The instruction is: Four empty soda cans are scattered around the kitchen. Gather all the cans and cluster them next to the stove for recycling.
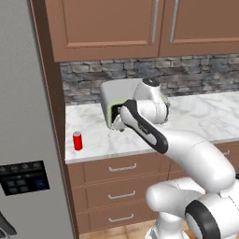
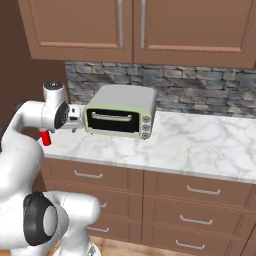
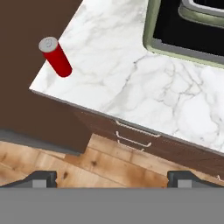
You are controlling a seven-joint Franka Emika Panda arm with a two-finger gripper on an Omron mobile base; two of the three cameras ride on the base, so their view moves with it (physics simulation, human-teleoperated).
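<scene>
A dark red soda can stands upright near the left end of the marble counter, close to its front edge. The arm partly covers the can in the right base view. From the hand view, the can lies at the upper left, well away from my gripper. The gripper is open with nothing between its fingertips. It hangs above the counter's front edge, just in front of the toaster oven. The stove is out of view.
A pale green toaster oven sits on the counter against the stone backsplash, right beside my hand. A grey fridge and a brown side panel bound the counter's left end. Wood drawers run below and wall cabinets above.
</scene>
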